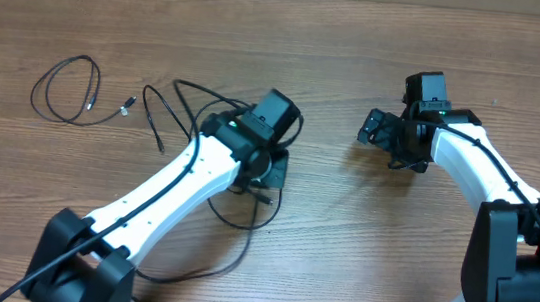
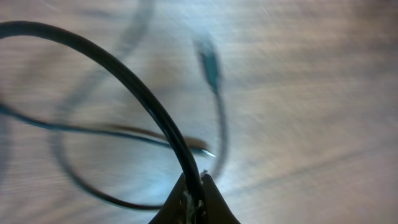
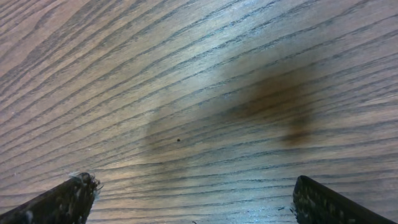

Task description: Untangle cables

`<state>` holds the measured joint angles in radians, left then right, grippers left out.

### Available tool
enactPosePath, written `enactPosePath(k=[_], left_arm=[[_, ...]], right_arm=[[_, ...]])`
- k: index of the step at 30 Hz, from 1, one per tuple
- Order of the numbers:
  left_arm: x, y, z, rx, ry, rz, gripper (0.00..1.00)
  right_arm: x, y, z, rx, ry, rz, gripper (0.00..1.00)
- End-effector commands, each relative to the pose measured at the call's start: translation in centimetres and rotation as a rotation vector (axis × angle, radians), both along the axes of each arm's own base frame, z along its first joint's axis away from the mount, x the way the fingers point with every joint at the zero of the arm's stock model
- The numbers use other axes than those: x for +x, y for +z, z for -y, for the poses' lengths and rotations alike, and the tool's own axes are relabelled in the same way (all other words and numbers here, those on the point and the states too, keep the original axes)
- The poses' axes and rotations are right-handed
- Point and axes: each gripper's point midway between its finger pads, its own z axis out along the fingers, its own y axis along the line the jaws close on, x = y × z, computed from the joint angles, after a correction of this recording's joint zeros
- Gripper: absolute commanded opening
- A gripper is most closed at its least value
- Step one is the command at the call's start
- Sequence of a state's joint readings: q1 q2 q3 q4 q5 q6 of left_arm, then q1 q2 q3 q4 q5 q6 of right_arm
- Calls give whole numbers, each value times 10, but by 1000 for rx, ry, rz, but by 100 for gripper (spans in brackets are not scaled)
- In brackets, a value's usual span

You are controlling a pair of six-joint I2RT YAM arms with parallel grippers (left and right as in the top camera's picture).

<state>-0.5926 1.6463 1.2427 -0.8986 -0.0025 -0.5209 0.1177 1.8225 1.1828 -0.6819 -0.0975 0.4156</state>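
Cables (image 2: 124,70) loop partly beneath the left arm (image 1: 174,183).

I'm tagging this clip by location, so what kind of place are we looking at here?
Probably a robotics lab or test bench rather than a home: a white left arm and right arm stand at a wood-grain table, with thin black cables laid out on it.

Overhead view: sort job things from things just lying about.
Job: loose cable loop; tangled cable, pinched in shut left hand.
Not the job: wooden table; open right hand, idle above the wood.
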Motion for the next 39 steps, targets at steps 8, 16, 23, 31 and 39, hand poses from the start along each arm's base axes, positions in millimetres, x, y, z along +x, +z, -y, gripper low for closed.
enactPosePath(k=[8, 16, 23, 31, 39], left_arm=[[79, 45, -72, 335, 167, 409, 4], [108, 58, -88, 346, 219, 510, 4], [121, 39, -119, 371, 289, 461, 4], [125, 7, -128, 362, 286, 376, 4], [126, 0, -130, 368, 290, 363, 28]], right_arm=[[3, 2, 0, 0, -5, 9, 100], [3, 2, 0, 0, -5, 9, 100], [3, 2, 0, 0, -5, 9, 100], [3, 1, 0, 0, -5, 8, 100], [3, 2, 0, 0, -5, 9, 100]])
